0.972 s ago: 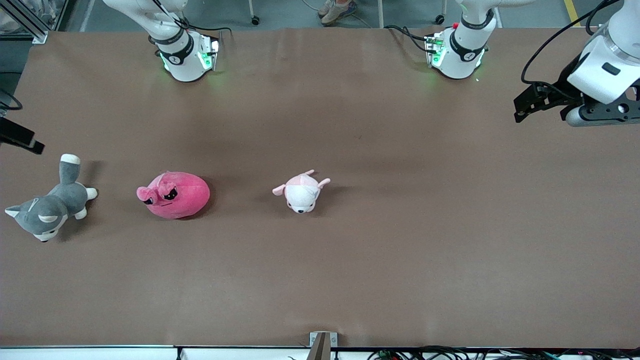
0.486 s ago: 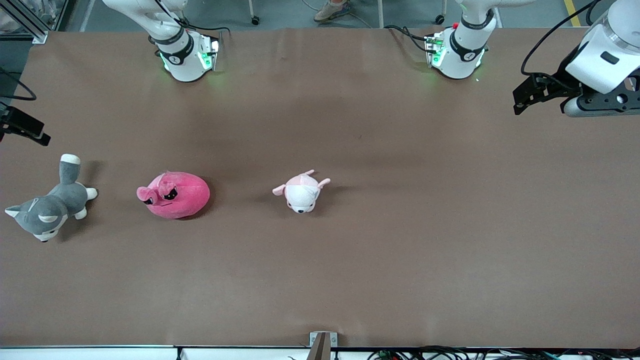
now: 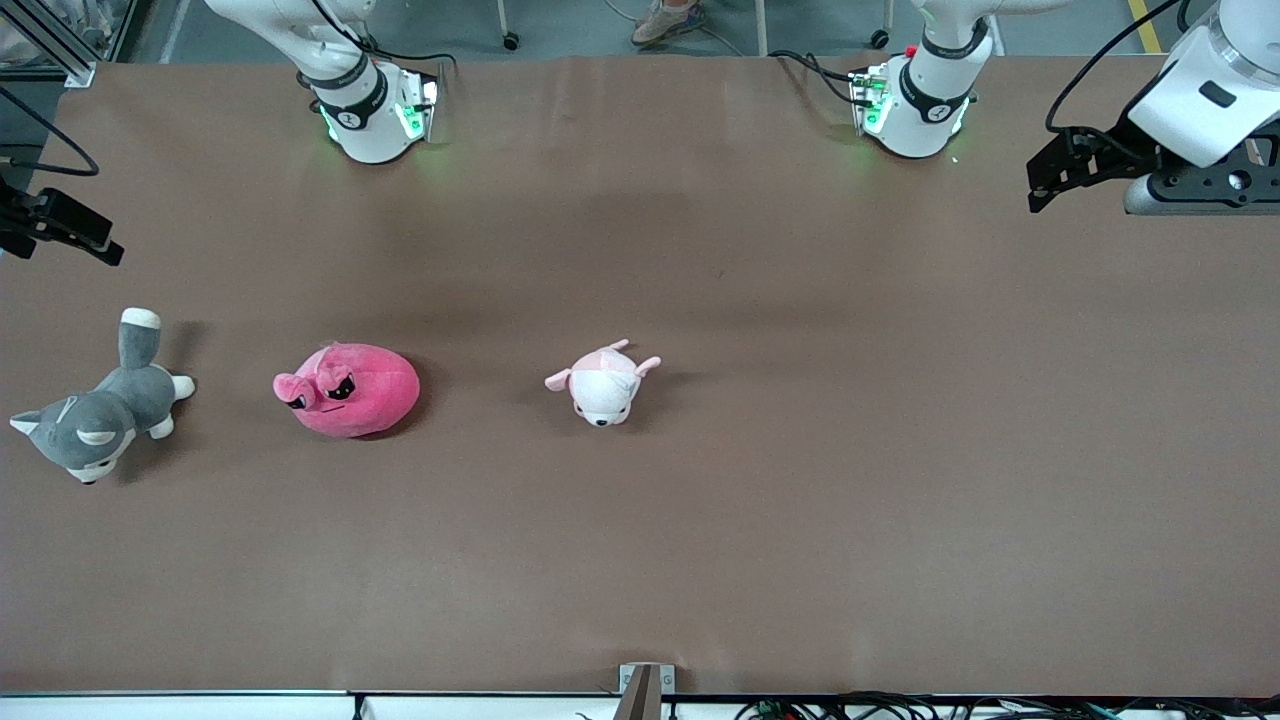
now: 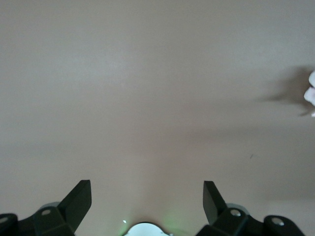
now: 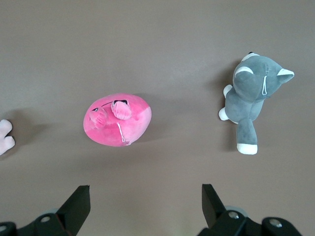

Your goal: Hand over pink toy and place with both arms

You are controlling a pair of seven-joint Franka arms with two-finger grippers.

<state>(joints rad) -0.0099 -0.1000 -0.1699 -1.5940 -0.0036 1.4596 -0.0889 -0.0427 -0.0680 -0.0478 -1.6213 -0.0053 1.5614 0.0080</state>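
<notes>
Your right end effector (image 5: 145,204) is up in the air over the table (image 3: 800,450) at the right arm's end, and in its wrist view the two fingers (image 5: 78,204) stand wide apart with nothing between them. In the front view only a dark piece of it shows at the picture's edge (image 3: 60,225), above the grey-and-white dog plush (image 3: 95,420).

Your left end effector (image 4: 147,201) hangs over the left arm's end of the table, its black body showing beside the white wrist in the front view (image 3: 1075,170). Its fingers (image 4: 214,201) are also spread wide and empty, with only bare brown table beneath them.

The pink toy (image 3: 350,390) lies on the table toward the right arm's end, between the dog plush and the small pale pink-and-white plush (image 3: 603,383), apart from both. All three sit in a rough row across the middle of the table. The toy's dark eyes and floppy ears face toward the dog plush. You can see it in the right wrist view too (image 5: 118,119), resting free on the table with the dog plush (image 5: 251,101) well apart from it and an ear of the pale plush (image 5: 5,137) just at the frame's edge. Neither end effector touches any toy.
</notes>
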